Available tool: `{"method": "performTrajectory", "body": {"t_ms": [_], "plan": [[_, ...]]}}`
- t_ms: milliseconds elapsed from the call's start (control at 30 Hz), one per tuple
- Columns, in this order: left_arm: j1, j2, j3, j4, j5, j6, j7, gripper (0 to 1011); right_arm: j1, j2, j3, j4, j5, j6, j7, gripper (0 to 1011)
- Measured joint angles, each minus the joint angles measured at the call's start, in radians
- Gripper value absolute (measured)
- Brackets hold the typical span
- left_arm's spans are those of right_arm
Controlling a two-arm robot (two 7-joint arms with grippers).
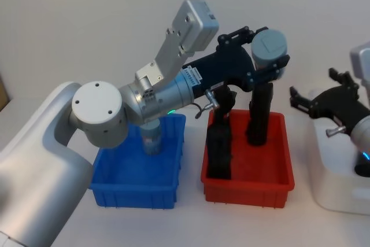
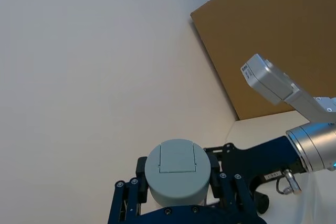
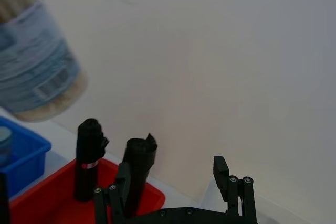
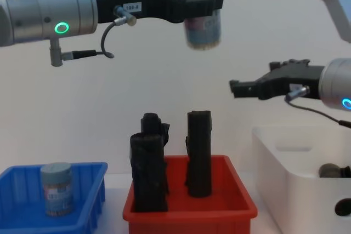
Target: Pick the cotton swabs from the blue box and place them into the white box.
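Observation:
My left gripper (image 1: 270, 57) is shut on one jar of cotton swabs (image 1: 270, 45), holding it high over the red bin. The same jar (image 4: 202, 23) hangs well above the table in the chest view, and its grey lid (image 2: 177, 170) sits between the jaws in the left wrist view. Another jar (image 1: 152, 137) stands upright in the blue box (image 1: 136, 192), also seen from the chest as jar (image 4: 57, 189) in box (image 4: 88, 201). The white box (image 1: 338, 198) is at the far right. My right gripper (image 1: 318, 89) hovers open above it, holding nothing.
A red bin (image 1: 248, 186) between the two boxes holds tall black upright cylinders (image 4: 199, 154). Inside the white box (image 4: 290, 171) a grey round top (image 4: 332, 171) shows. A brown board (image 2: 273, 35) leans on the wall behind.

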Motion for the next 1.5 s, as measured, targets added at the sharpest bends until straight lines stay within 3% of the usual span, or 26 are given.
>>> {"method": "performTrajectory", "body": {"t_ms": [333, 567, 1067, 1500], "plan": [[-0.018, -0.015, 0.008, 0.039, -0.01, -0.008, -0.019, 668, -0.013, 0.025, -0.027, -0.019, -0.095, -0.025, 0.166, 1002], [-0.021, -0.02, 0.012, 0.07, -0.023, -0.004, -0.017, 668, -0.024, 0.037, -0.042, -0.026, -0.137, -0.069, 0.223, 1002], [0.002, -0.011, 0.018, 0.095, -0.041, -0.001, 0.025, 668, -0.054, 0.045, -0.061, -0.039, -0.165, -0.143, 0.153, 1002], [0.01, -0.015, 0.028, 0.113, -0.05, -0.019, 0.03, 668, -0.074, 0.047, -0.073, -0.065, -0.152, -0.154, 0.128, 1002]]}}
